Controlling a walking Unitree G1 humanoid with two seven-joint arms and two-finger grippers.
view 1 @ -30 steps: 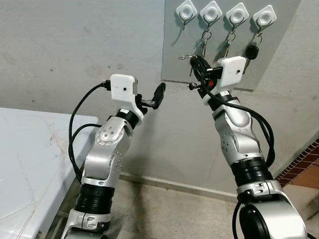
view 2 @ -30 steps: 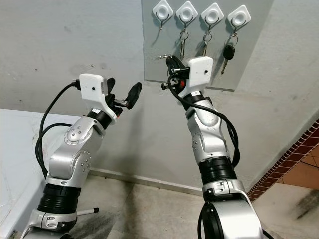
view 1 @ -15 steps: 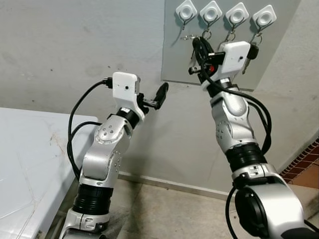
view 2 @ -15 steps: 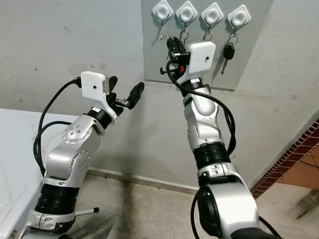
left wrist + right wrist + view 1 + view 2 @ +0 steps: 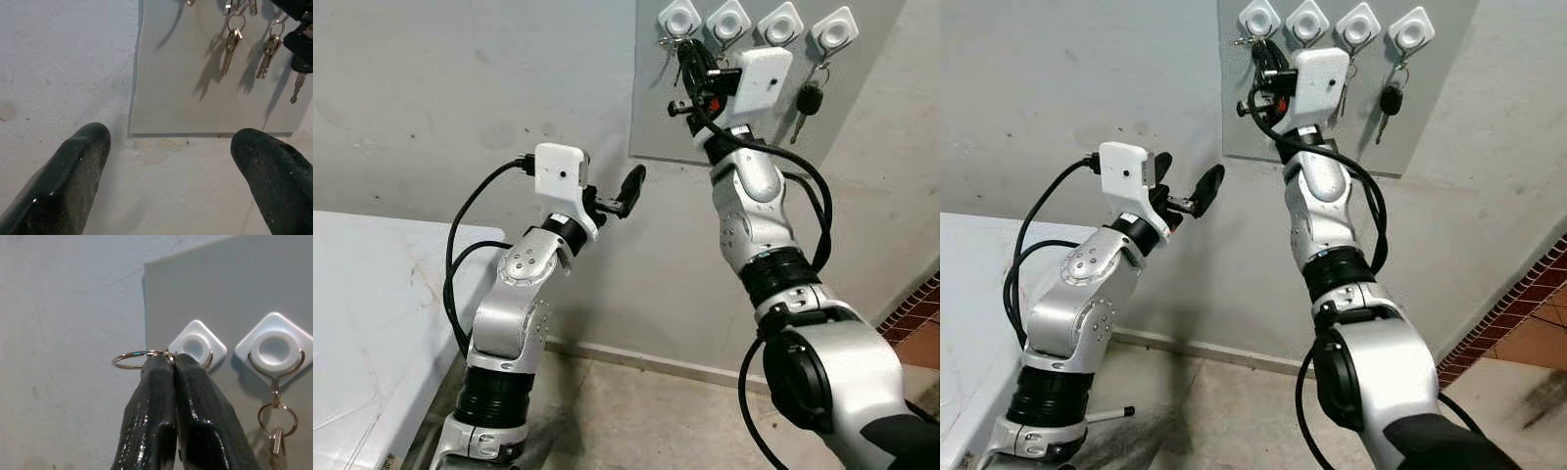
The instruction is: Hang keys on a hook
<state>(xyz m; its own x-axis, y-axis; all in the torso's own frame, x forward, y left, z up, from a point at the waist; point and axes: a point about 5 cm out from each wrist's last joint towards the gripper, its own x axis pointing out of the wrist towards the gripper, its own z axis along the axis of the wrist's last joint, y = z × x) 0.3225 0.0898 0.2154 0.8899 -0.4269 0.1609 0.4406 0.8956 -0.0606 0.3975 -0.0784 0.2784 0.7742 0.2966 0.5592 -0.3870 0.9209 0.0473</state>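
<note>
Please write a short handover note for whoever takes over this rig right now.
Right claw: shut on the key ring, raised at the leftmost hook on the grey board.
Left claw: open, held low below the board's edge, holding nothing.
Other three hooks already carry keys.
Done: ring brought up beside the hook.
Left: slip the ring over the hook, release, pull back. Whether it has caught cannot be told.

A plain corner of a home: a bare grey plastered wall (image 5: pixel 460 88) fills most of the frame, with a grey board (image 5: pixel 651 108) of white key hooks (image 5: pixel 832 32) at upper right. Concrete floor (image 5: pixel 636 421) lies below, a white tabletop (image 5: pixel 372 313) at lower left, and red brickwork (image 5: pixel 915 318) at the right edge.
</note>
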